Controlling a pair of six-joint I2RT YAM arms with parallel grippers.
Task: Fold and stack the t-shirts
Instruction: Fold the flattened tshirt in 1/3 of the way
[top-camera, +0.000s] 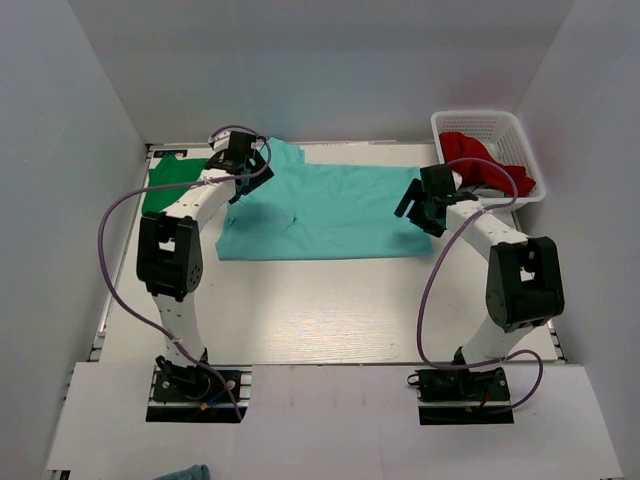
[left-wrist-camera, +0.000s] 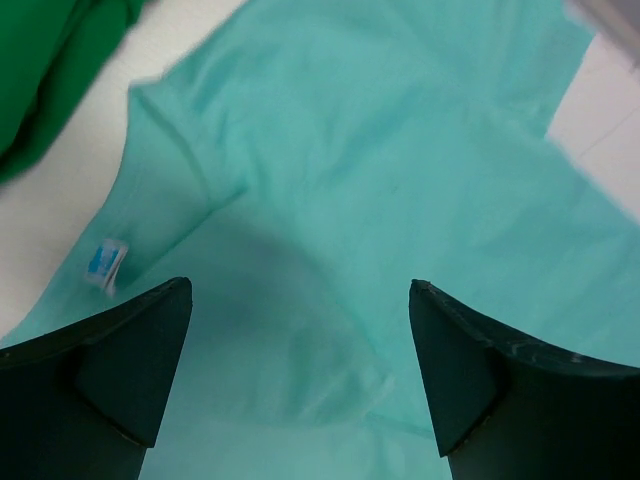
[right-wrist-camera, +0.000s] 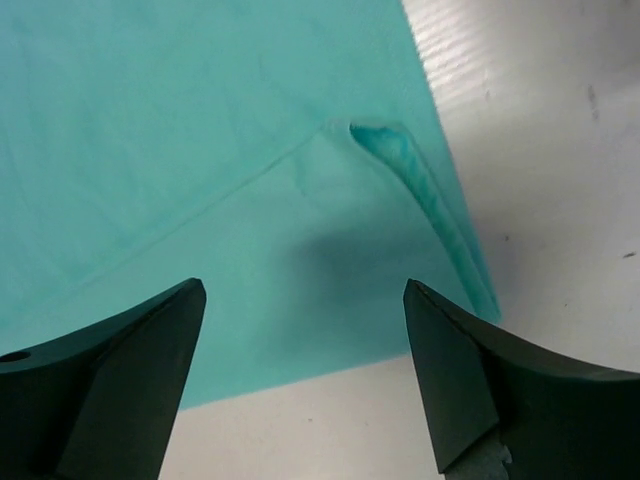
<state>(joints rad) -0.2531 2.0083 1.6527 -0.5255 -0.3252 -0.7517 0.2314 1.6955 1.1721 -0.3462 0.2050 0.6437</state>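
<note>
A teal t-shirt (top-camera: 320, 210) lies spread flat across the far middle of the table. My left gripper (top-camera: 243, 170) is open and empty just above its left end; the left wrist view shows teal cloth (left-wrist-camera: 380, 180) between the fingers and a small blue label (left-wrist-camera: 105, 264) beyond the left one. My right gripper (top-camera: 415, 205) is open and empty above the shirt's right edge; the right wrist view shows a folded corner (right-wrist-camera: 420, 190) of the shirt. A green t-shirt (top-camera: 170, 180) lies at the far left. A red t-shirt (top-camera: 480, 160) sits in the white basket (top-camera: 525, 140).
The white basket stands at the far right corner. White walls (top-camera: 90, 150) enclose the table on the left, the back and the right. The bare white table (top-camera: 320, 310) extends in front of the teal shirt to the arm bases.
</note>
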